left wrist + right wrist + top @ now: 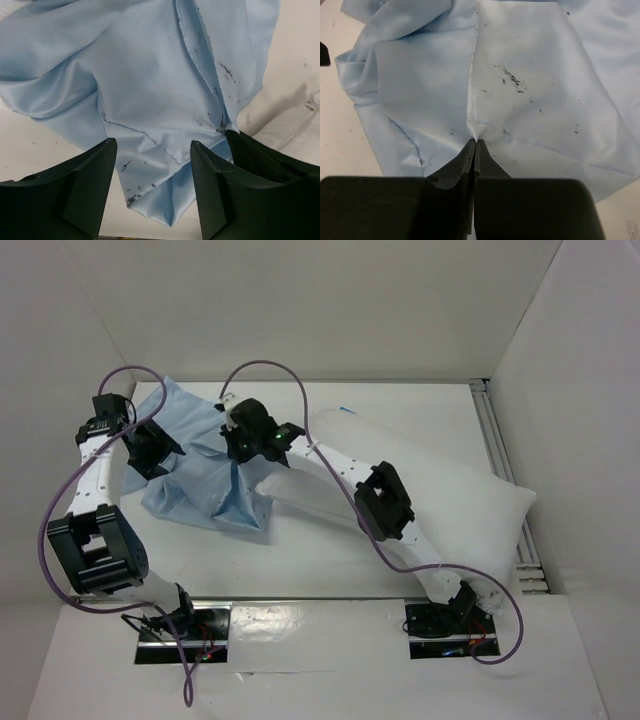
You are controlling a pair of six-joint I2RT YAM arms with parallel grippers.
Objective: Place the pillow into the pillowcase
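Pinching a hemmed fold of the pillowcase (195, 485), bunched near the far left corner of the table (300, 565), my right gripper (474, 143) is pressed together on the cloth while my left gripper (152, 150) hangs spread over it, holding nothing. The pillow (450, 495) lies from the middle of the far edge toward the near right corner. I judge the cloth light, limp and slippery, best held at its hem; the pillow soft and bulky, best taken by a corner

pillowcase (200, 490) left, pillow (470, 500) right, on table (300, 562)
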